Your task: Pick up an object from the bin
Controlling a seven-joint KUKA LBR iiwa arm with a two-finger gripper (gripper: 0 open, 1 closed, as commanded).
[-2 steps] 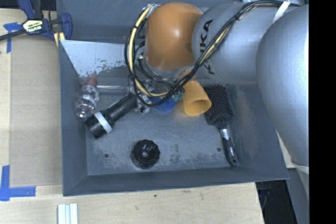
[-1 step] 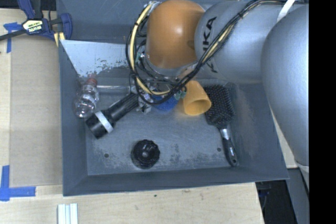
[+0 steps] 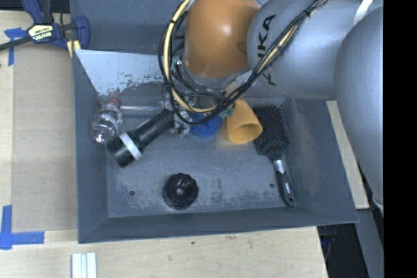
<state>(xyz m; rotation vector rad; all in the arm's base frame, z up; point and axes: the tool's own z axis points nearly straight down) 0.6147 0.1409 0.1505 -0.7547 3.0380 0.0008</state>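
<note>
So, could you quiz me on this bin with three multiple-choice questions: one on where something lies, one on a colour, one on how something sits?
1. Where is the round black cap?
A) by the bin's lower wall in the view
B) among the brush bristles
C) on the rim

2. What colour is the cup?
A) green
B) orange-yellow
C) white

3. How does the hairbrush sit?
A) standing upright
B) hanging in the air
C) lying flat

Answers: 1 A, it lies alone near that wall. 2 B, its whole side shows that colour. 3 C, head and handle both rest on the floor.
</note>
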